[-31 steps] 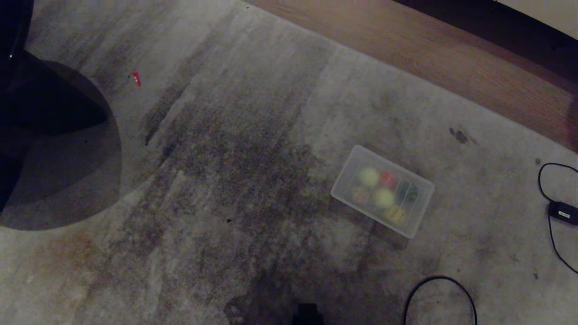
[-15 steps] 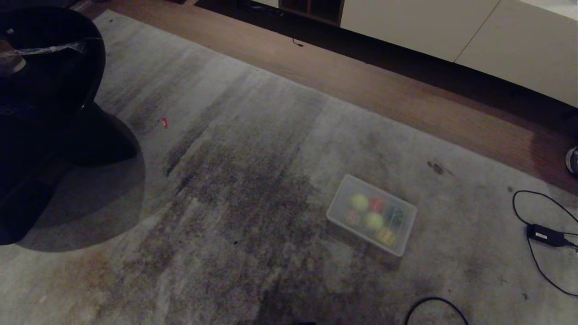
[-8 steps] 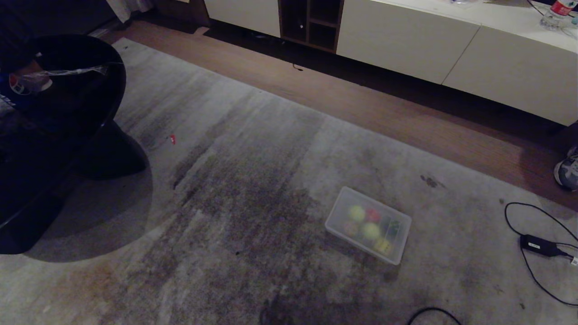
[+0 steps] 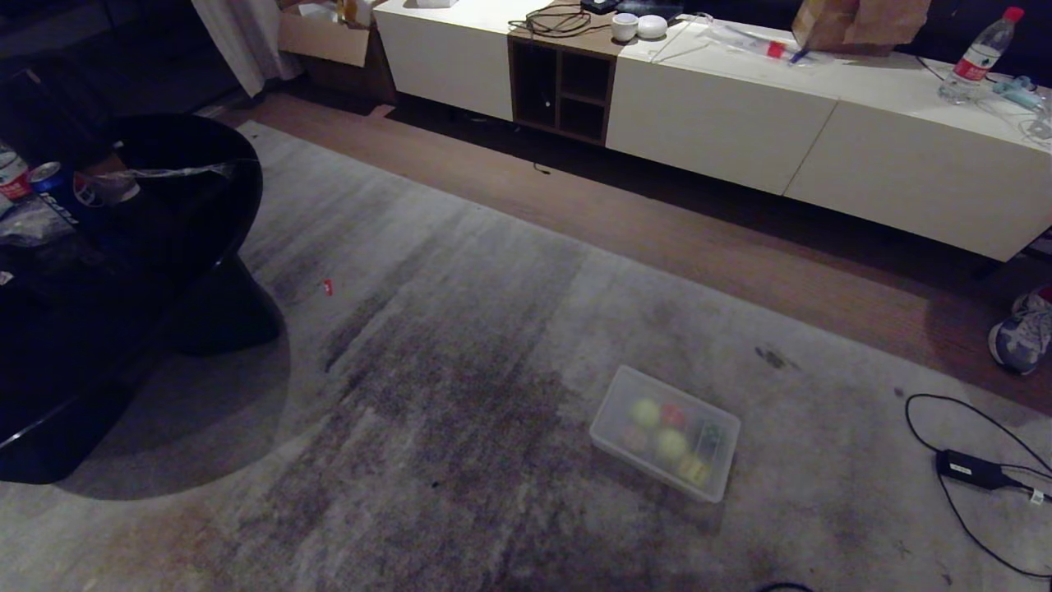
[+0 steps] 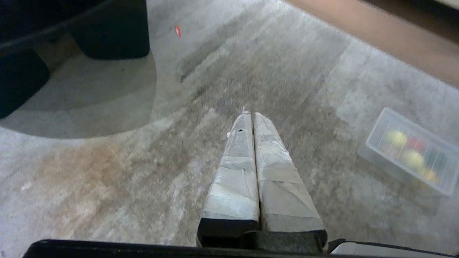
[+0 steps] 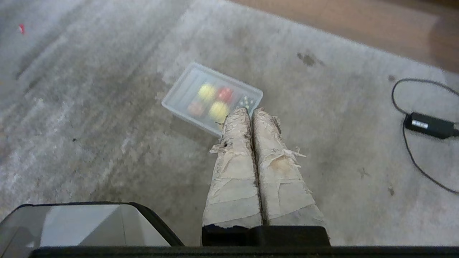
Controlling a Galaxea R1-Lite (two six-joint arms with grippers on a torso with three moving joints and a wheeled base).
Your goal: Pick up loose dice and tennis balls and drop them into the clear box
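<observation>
On a worn grey rug (image 4: 460, 345), the clear box (image 4: 612, 403) is sitting alone, holding the balls and dice: two yellow-green tennis balls (image 4: 646, 413), a red die (image 4: 674, 415), a dark green die (image 4: 711, 434), a yellow die (image 4: 694, 471) and a tan die (image 4: 634, 438). Neither arm is showing in the head view. The left claw (image 5: 250, 115) is hanging above bare rug with its taped fingers pressed together, empty, the box lying well off to its right. The right claw (image 6: 250, 111) is also hanging pressed together and empty, the box lying on the rug just beyond its tips. A black power adapter (image 4: 970, 469) with its cable is lying further right.
</observation>
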